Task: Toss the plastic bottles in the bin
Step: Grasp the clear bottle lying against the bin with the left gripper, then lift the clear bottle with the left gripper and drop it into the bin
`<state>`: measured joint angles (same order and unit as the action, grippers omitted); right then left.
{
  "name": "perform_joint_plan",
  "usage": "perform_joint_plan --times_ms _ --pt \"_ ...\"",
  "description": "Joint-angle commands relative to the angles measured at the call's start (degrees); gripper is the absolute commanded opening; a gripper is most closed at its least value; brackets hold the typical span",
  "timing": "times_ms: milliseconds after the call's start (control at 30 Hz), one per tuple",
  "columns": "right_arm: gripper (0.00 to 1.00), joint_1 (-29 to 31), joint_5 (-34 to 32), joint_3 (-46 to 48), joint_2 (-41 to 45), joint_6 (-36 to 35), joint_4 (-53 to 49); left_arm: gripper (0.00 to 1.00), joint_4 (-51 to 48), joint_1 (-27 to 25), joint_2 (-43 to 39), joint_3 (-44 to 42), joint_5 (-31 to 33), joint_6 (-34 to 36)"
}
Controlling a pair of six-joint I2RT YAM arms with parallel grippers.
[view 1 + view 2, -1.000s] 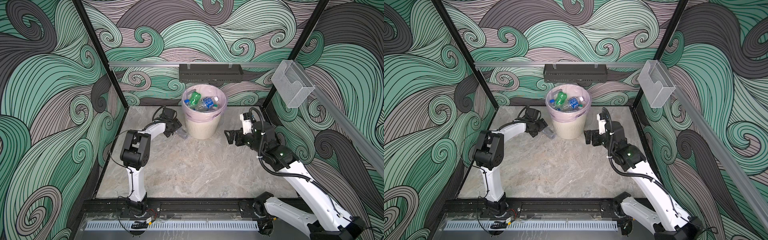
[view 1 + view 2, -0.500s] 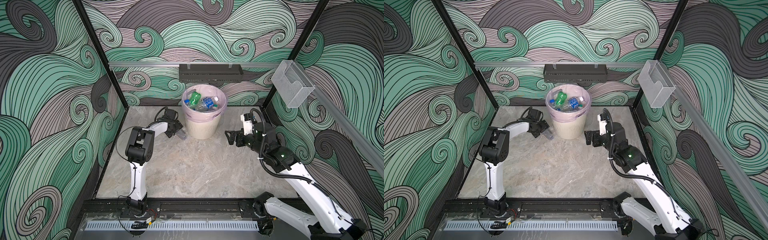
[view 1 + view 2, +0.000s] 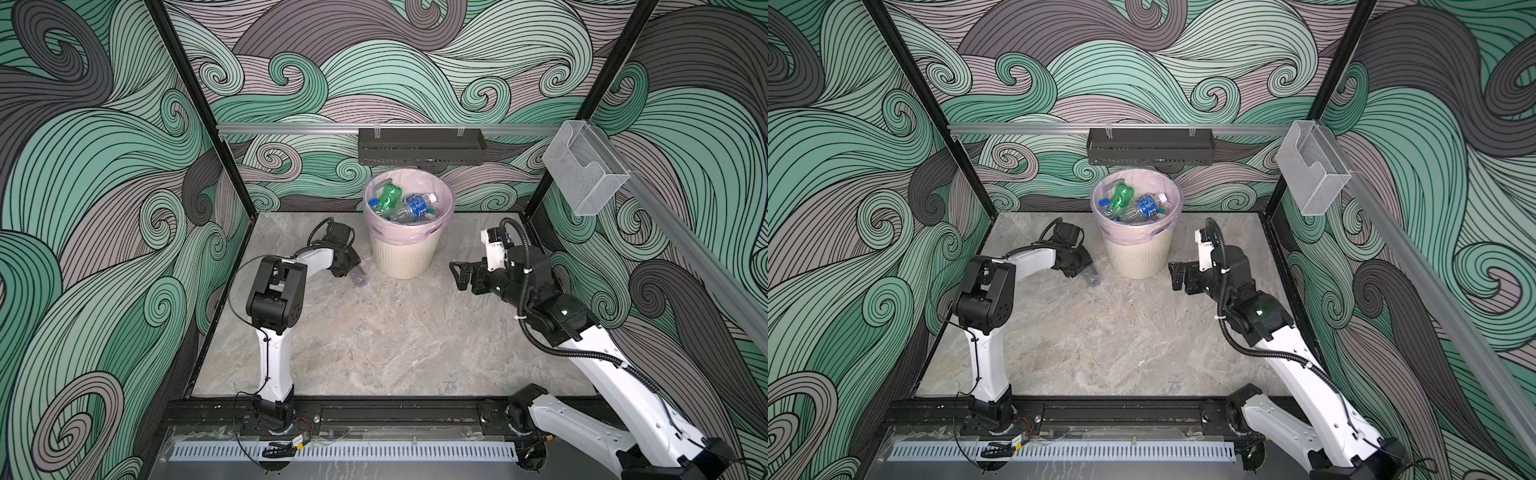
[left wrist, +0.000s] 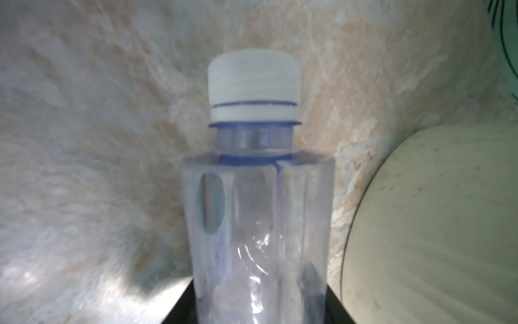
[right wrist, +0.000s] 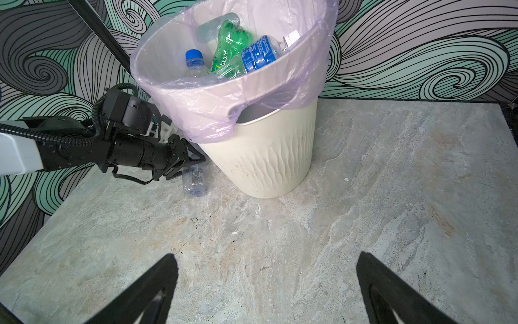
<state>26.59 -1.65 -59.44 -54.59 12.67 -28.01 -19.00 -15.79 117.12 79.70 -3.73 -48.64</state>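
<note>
And the left claw (image 3: 349, 270) has just snapped together on the clear bottle (image 4: 257, 202), which lies on the tabletop (image 3: 374, 332) right beside the bin (image 3: 405, 255)! Grip looks made, so lift and drop should follow. The right claw (image 5: 266, 255) hangs wide apart, empty.

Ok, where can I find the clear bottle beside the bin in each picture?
Top view: clear bottle, just left of the bin.
Top view: same spot, left of the bin.
Left wrist: fills the middle; bin at the edge.
Right wrist: beside the bin's base.
Shared landmark: the bin.
</note>
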Motion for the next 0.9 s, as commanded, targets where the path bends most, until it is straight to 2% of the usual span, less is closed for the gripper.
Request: perform_joint_plan --times_ms 0,167,300,533,733,867 --pt "1.00 -0.4 -1.3 0.5 0.7 0.3 0.7 0.48 -2.5 0.5 -5.8 -2.3 0.6 3.9" --pt "1.00 -0.5 -1.2 0.7 0.0 0.3 1.3 0.51 -3.1 0.5 -15.1 -7.6 0.8 11.6" --pt "1.00 -0.5 -0.9 0.7 -0.5 0.4 1.4 0.49 -2.9 0.5 -23.3 -13.5 0.6 16.9" --pt "1.00 -0.7 -1.2 1.9 -0.2 0.8 1.5 0.49 -0.6 0.3 -42.2 -26.9 -2.4 25.4" --pt "1.00 -0.7 -0.2 2.8 -0.8 2.1 2.2 0.50 2.0 -0.4 -53.7 -35.6 -8.5 28.5" --pt "1.00 -0.7 0.5 2.9 -1.1 2.8 2.6 0.50 2.1 -1.1 -58.6 -36.9 -9.5 29.5"
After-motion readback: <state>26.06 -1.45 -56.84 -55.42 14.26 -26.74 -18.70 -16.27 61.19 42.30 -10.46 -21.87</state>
